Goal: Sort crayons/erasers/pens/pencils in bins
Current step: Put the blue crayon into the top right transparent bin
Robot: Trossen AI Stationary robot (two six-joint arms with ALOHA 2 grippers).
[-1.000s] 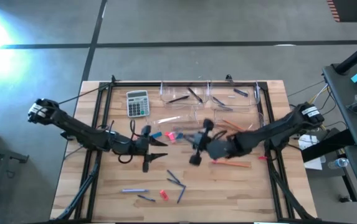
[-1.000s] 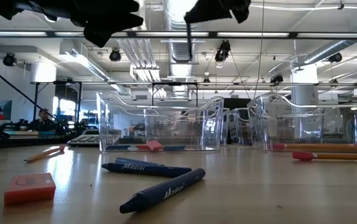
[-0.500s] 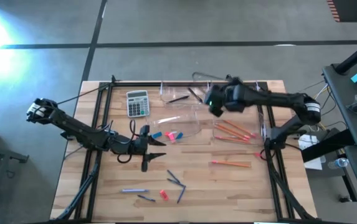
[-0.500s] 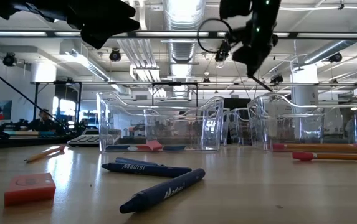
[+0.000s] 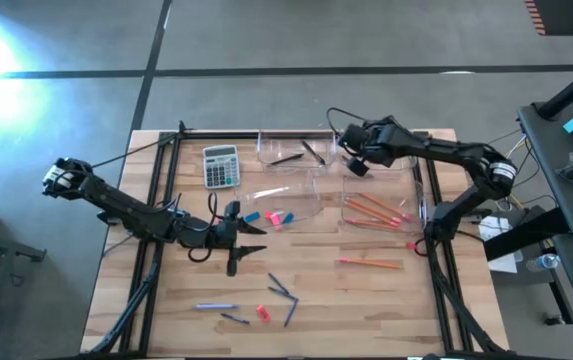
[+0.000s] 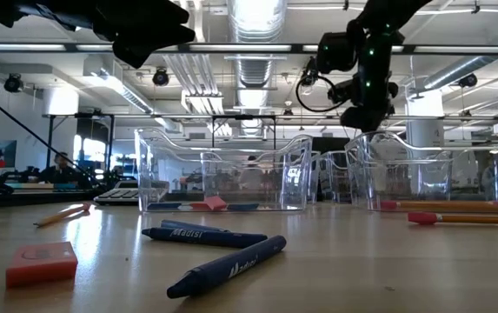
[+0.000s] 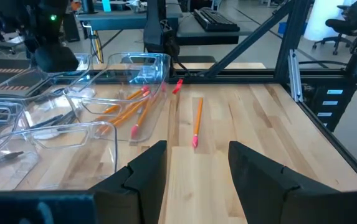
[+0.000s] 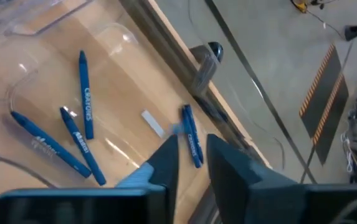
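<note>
You see wooden counter [image 5: 166, 300] | four clear bins [image 5: 291, 150] at back | calculator [image 5: 221, 166] | loose pencils [image 5: 371, 264] | crayons [image 5: 284, 293] | erasers [image 5: 263, 313]

Bright glare upper-left on the floor [image 5: 6, 40] (right wrist view blurred).

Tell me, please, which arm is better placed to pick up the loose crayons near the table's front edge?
Left, probably. The left end effector hangs open at mid-table, close to the crayons, while the right end effector is over the far bin.
</note>
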